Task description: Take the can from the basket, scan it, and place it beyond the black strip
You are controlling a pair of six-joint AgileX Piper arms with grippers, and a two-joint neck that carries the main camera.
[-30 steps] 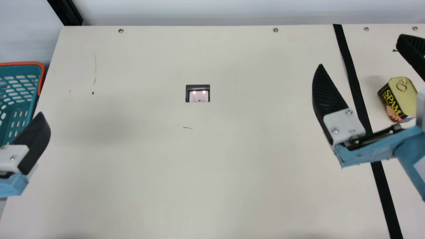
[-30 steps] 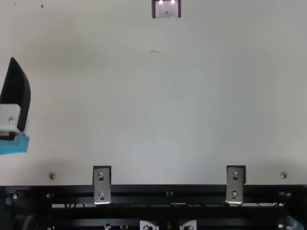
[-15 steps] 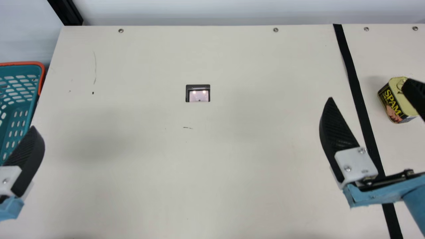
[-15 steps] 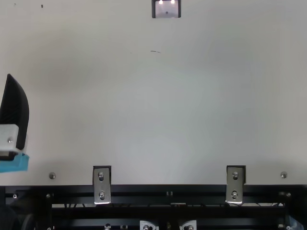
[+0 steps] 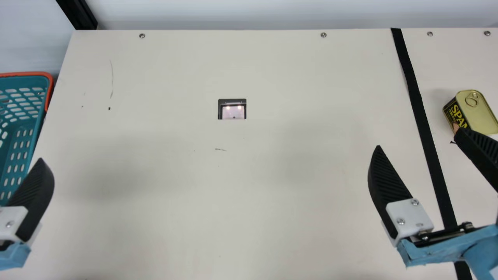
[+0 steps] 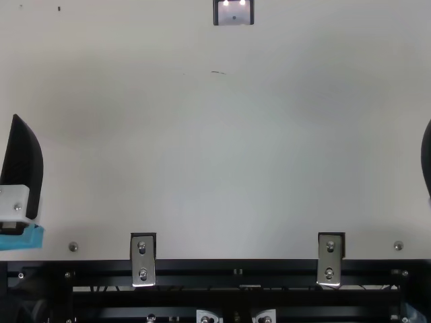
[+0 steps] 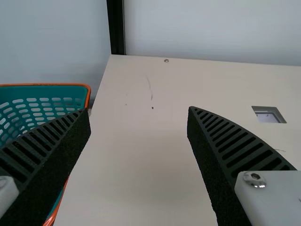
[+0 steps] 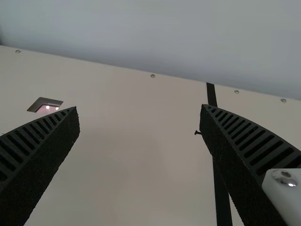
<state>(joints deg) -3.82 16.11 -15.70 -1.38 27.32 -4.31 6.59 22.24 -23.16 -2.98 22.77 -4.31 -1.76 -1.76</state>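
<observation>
Gold-lidded can [image 5: 477,112]: seen in the main view, stood upright on the cream surface [image 5: 241,202] beyond the black strip [image 5: 419,107], pull ring uppermost; the placing is judged complete, though scanning cannot be confirmed.
Handling: rigid metal is to be expected, fairly heavy for its size if full, with smooth walls that could slip under a light or crooked grip; crushing is unlikely, denting possible.
Where to hold: opposite side walls are best taken square-on, below the rim, with the ring left untouched.
Right gripper [image 8: 138,107]: jaws spread apart, nothing held; in the main view one is overlapped with the can's near edge, so any sideways sweep should be avoided until it is well clear.
Left gripper [image 7: 138,109]: jaws likewise parted, nothing held, close by the basket [image 7: 88,96].
Basket: teal mesh with an orange rim, set at the robot's left; its wall could be knocked by the left arm.
Scanner window [image 5: 233,112]: let into the surface between basket and strip, left unobstructed.
</observation>
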